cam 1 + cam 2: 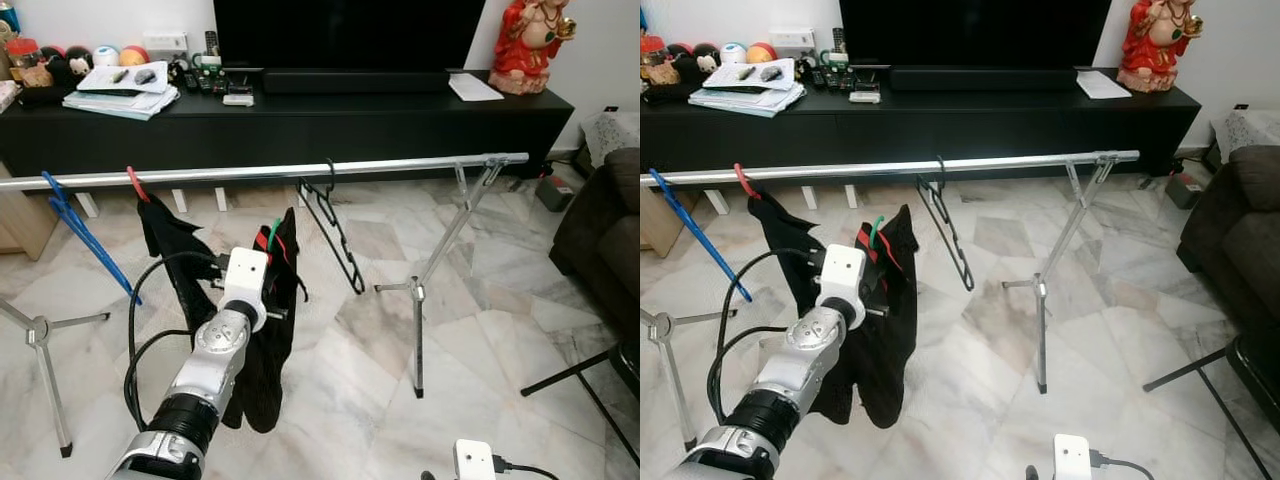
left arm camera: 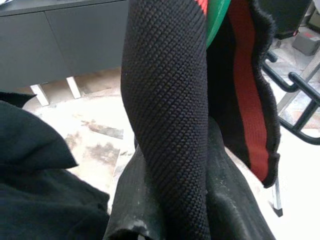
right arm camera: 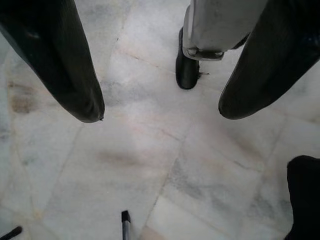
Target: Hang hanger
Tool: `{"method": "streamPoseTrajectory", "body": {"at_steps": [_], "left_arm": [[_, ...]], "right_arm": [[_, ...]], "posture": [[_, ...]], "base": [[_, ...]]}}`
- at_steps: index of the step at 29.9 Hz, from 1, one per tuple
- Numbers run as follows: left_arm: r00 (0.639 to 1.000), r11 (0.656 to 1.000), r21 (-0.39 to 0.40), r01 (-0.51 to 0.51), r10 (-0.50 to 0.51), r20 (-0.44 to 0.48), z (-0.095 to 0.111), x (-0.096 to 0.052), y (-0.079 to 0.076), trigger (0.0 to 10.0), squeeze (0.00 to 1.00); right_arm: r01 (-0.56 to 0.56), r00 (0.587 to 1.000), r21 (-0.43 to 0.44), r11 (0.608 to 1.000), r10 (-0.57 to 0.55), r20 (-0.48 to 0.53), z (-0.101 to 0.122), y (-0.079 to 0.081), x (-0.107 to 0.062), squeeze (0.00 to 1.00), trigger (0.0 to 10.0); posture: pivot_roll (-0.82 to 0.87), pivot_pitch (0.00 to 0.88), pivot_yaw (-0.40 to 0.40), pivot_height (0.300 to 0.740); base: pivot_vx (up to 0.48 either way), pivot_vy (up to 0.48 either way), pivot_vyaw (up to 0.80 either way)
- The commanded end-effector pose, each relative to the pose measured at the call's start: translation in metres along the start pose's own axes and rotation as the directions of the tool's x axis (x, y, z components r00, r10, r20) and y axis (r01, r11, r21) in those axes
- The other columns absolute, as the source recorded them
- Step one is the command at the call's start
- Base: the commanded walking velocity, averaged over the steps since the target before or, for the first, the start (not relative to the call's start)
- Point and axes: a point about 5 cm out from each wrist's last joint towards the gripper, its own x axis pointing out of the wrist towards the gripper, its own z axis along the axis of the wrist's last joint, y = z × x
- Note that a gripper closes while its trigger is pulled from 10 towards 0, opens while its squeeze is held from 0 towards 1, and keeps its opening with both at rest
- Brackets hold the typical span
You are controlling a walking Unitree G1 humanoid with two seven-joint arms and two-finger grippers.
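The right gripper [image 3: 160, 112] hung idle down at about 5 o'clock in the head views, pointed at the marble floor [image 3: 125, 165], its two black fingers [image 3: 75, 75] spread wide apart with nothing between them. The left arm was the one doing the work: raised at about 7 o'clock, reaching up and forward, with the left gripper [image 2: 170, 210] pinched shut on a black garment [image 1: 262, 350]. The wrist camera showed mesh fabric squeezed between the fingers, plus a red stripe and a bit of green plastic, so I'd guess the green hanger [image 1: 273, 232] was inside that garment, with only its tip poking out the top. That hanger sat just above and beyond the jaws, at roughly 12 o'clock from the gripper, and below the metal rail [image 1: 260, 172], not on it yet as far as I could tell. The rail ran left to right across the view, so the hook needed to go up and over it, and the left arm was clearly the nearer one. On the rail already: a blue hanger [image 1: 80, 235] at 9 o'clock, a red hanger [image 1: 137, 184] with another dark garment [image 1: 170, 245], and a bare black hanger [image 1: 335, 230] nearer the middle. Behind all that stood a long black cabinet [image 1: 300, 125] with a TV [image 1: 345, 30] and a red figurine [image 1: 530, 45] at 1 o'clock.
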Motion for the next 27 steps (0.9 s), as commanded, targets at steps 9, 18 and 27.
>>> {"method": "streamPoseTrajectory", "body": {"at_steps": [9, 18, 27], "left_arm": [[0.998, 1.0, 0.019, 0.022, -0.023, 0.055, 0.011, 0.004, -0.004, 10.0, 0.0], [0.985, 0.988, 0.035, 0.148, -0.151, 0.089, 0.014, 0.002, -0.017, 10.0, 0.0], [0.97, 0.974, 0.067, 0.218, -0.223, 0.091, 0.014, 0.0, -0.021, 10.0, 0.0]], "right_arm": [[0.001, 1.0, 0.005, 1.0, -0.001, -0.011, -0.002, 0.002, 0.0, 0.0, 10.0], [0.003, 1.0, 0.002, 1.0, -0.003, -0.011, -0.002, 0.001, 0.0, 0.0, 10.0], [0.002, 1.0, -0.002, 1.0, -0.002, -0.011, -0.002, 0.001, 0.0, 0.0, 10.0]], "posture": [[-0.06, 0.107, -0.023, 0.74], [-0.06, 0.106, -0.024, 0.74], [-0.06, 0.105, -0.023, 0.74]], "base": [[0.309, 0.0, 0.0], [0.236, 0.0, 0.0], [0.0, 0.0, 0.0]]}}
